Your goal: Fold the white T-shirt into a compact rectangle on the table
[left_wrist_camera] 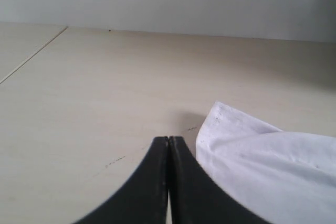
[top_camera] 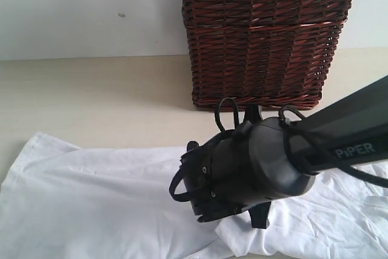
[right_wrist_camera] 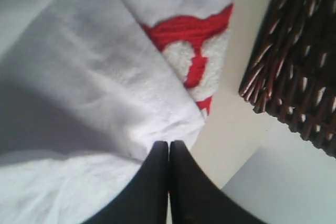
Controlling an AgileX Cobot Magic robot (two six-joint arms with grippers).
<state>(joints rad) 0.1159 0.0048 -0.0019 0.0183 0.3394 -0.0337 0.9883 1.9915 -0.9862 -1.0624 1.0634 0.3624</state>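
Right gripper (right_wrist_camera: 168, 148): fingers pressed together, tips closed on a folded edge of the shirt (right_wrist_camera: 79, 77). Creases in the cloth gather toward the tips.

Left gripper (left_wrist_camera: 168, 142): fingers shut flat against each other and holding nothing. It sits well above bare table (left_wrist_camera: 94, 103), just beside a hemmed corner of the shirt and not touching it.

Around: a dark wicker basket (top_camera: 267, 34) stands at the back of the table against the pale wall (top_camera: 79, 10). A strip of bare table lies between it and the cloth. In the exterior view the right arm (top_camera: 339, 131) and its black wrist housing, with looped cables, fill the middle and cover much of the shirt's centre. We do not see the left gripper there.

Shirt: white, soft and lightly wrinkled, with the plain side up over most of what shows. Beside the right fingers a turned-over part shows fuzzy white lettering (right_wrist_camera: 189, 30) outlined in red.

Lie: it is spread flat along the near part of the table. Its long axis runs left to right across the exterior view, with a corner at the far left. We cannot tell which end is the neck.
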